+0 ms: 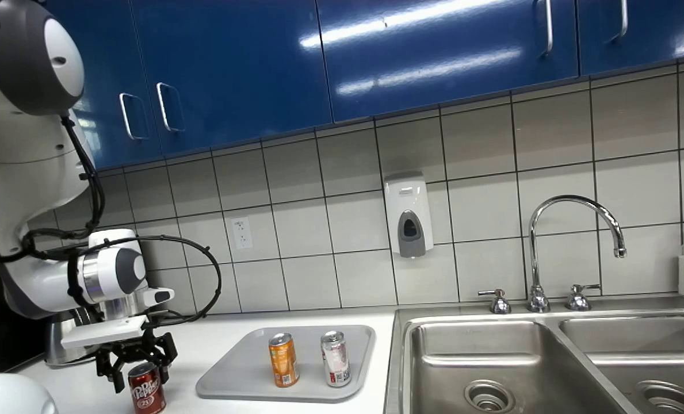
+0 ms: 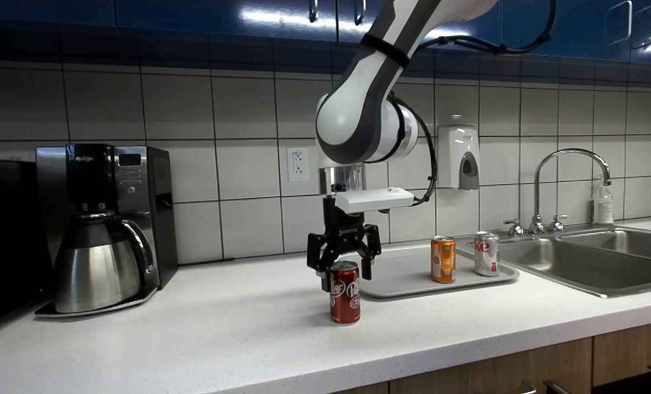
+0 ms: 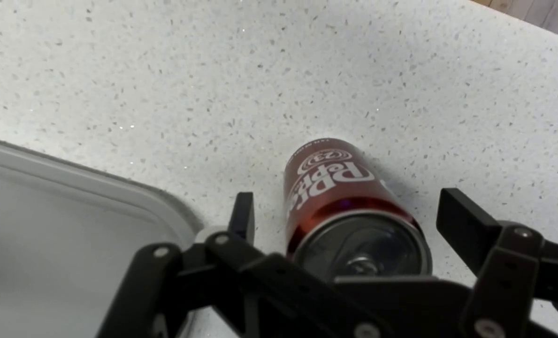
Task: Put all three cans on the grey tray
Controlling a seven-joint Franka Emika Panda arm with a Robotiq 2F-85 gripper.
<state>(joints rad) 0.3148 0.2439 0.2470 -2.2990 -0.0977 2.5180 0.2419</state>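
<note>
Wrist view: gripper (image 3: 353, 221) has its fingers spread wide, one on each side of the dark red can (image 3: 330, 183), straddling it, not clamped; white counter (image 3: 166, 94) shows between can and finger both sides. From both exterior views the tips look level with the can's upper part; can't judge the exact clearance from there. Dark red can stands upright on the counter, near a rounded corner of the grey tray (image 3: 72, 234). Orange-gold can (image 2: 443, 260) and silver-grey can (image 2: 487, 254) both upright on the tray, apart. Sink (image 1: 485, 342) beyond the tray; steel coffee pot (image 2: 98, 271) on the coffee maker (image 2: 133, 191) base.
</note>
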